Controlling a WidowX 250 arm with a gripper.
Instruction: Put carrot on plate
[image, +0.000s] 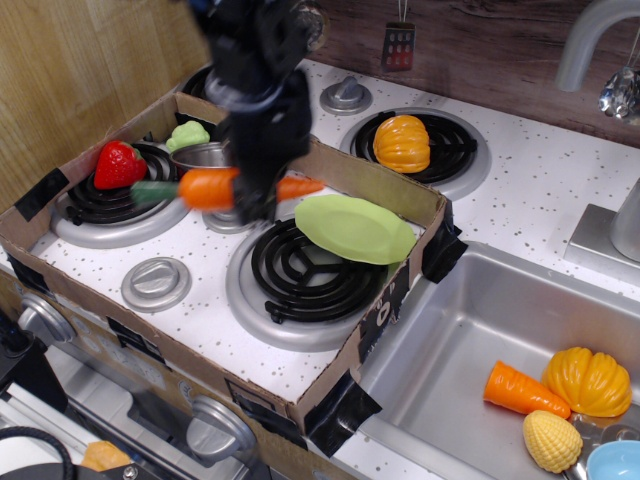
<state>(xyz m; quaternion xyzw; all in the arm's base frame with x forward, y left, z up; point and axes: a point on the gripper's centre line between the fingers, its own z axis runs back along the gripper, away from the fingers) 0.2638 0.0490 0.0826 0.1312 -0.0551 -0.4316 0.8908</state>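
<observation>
The cardboard box (330, 385) rings the stove's front burners, and the light green plate (355, 229) rests tilted at the back edge of the right front burner (305, 275). The black end effector (255, 200) is clamped on the carrot (215, 188), which hangs level in the air above the stovetop, its orange tip just left of the plate and its green stem pointing toward the strawberry (119, 163).

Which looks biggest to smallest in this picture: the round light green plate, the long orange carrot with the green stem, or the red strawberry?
1. Round light green plastic plate, the widest.
2. Long orange toy carrot with the green stem, held up by the gripper; being lifted nearer the camera may make it look bigger.
3. Red toy strawberry, clearly smallest.
</observation>
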